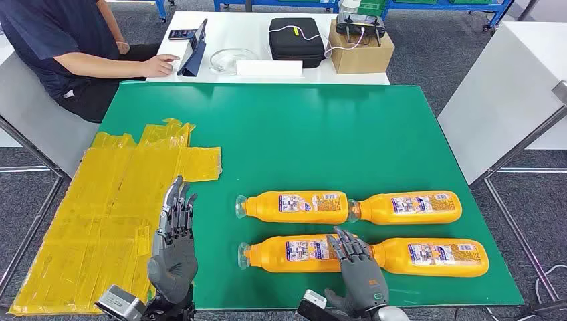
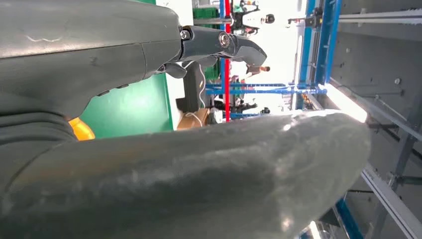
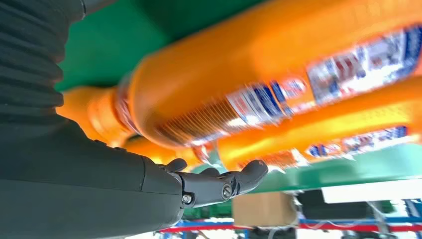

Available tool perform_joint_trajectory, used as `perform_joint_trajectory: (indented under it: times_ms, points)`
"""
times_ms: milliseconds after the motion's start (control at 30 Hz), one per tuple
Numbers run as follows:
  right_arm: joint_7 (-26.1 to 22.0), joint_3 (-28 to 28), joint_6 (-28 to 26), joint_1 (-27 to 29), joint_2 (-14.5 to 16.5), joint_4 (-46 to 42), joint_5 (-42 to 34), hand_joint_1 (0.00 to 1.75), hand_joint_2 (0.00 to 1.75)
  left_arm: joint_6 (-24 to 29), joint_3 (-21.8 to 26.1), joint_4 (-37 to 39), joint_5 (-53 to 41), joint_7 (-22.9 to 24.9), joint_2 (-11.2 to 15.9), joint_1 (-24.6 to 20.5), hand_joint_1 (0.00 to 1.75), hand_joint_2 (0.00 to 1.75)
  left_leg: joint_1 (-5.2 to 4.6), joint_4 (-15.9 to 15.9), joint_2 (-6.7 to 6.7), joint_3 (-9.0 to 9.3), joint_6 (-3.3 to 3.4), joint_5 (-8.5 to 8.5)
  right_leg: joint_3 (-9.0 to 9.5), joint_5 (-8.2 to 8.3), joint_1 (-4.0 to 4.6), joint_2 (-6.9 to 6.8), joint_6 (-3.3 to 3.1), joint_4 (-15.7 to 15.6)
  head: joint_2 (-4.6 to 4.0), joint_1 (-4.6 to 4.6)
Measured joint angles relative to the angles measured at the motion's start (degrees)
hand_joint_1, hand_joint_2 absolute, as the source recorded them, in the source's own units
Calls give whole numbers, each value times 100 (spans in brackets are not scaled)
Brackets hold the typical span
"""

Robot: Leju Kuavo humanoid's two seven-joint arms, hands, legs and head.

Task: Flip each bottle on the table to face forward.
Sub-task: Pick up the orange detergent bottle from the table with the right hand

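Four orange bottles lie on their sides on the green table (image 1: 301, 127), in two rows of two, in the lower right of the head frame. The upper row holds the upper-left bottle (image 1: 294, 206) and the upper-right bottle (image 1: 408, 206), end to end and touching or nearly so. The lower row holds the lower-left bottle (image 1: 291, 253) and the lower-right bottle (image 1: 431, 257). All four are full of orange liquid, with printed labels turned upward and clear caps pointing toward the frame's left.

The right hand (image 1: 358, 271) lies at the bottom centre of the frame, over the junction of the lower row; its fingers (image 1: 344, 244) are spread and extended across the lower-left bottle's base end, holding nothing. Whether they touch the bottle cannot be told. In the right wrist view the nearest bottle (image 3: 278, 74) looms blurred above the extended fingers (image 3: 234, 181).

The left hand (image 1: 174, 247) stands at lower left of the head frame, above the table edge, its fingers apart and pointing away, empty.

Left of the bottles, a sheet of yellow tape strips (image 1: 120, 207) covers the table's left side and ends at its edge.

Beyond, at the top of the frame, a white table (image 1: 267, 73) carries a black case (image 1: 297, 40), a cardboard box (image 1: 358, 50), a coil of clear cable or tubing, and a phone (image 1: 184, 33). A person (image 1: 60, 47), cut off by the frame's top edge, sits at upper left.
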Motion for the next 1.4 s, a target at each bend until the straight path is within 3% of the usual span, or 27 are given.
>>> perform_joint_trajectory:
  times_ms: [367, 600, 733, 1033, 1067, 1200, 1400]
  points:
    - [-477, -155, 292, -424, 19, 16, -51, 0, 175, -105, 79, 131, 7, 0, -61, -2, 0, 0, 2, 0, -1, -1, -1, 1, -2, 0, 1, 0, 0, 1, 0, 0]
    - [-747, -265, 755, -651, 75, 259, -182, 0, 175, -165, 123, 194, 19, 0, -87, -17, 0, 0, 1, 0, -1, -1, -1, 1, -2, 0, 1, 0, 0, 1, 0, 1]
    - [-813, -277, 1091, -748, 75, 537, -248, 0, 175, -200, 138, 237, 56, -1, -92, -36, 0, 0, 1, 0, -1, -1, -1, 1, -2, 0, 1, 0, 0, 1, 0, -1]
    - [-868, -273, 1278, -880, 74, 909, -313, 0, 175, -225, 165, 340, 61, -2, -96, -113, 0, 0, 1, 0, 0, -2, 0, 1, -3, 0, 1, 0, 0, 1, 0, -1]
    - [-878, -271, 1336, -901, 72, 942, -331, 7, 175, -233, 168, 352, 63, -2, -98, -120, 0, 0, 1, 0, 0, -1, 0, 1, -4, 0, 1, 1, 0, 1, 0, -1]
    - [-887, -257, 1601, -1018, 7, 1089, -349, 172, 175, -265, 189, 402, 86, -1, -127, -140, 0, 0, 1, 0, 1, 5, 0, 1, -1, 0, 1, 2, 0, 0, 0, -1]
    - [-933, -231, 1860, -1218, -217, 1280, -486, 175, 175, -315, 205, 457, 117, 0, -144, -188, 0, 0, 0, 0, -1, 19, 0, 1, 12, 0, 1, 3, 0, -2, 0, 0]
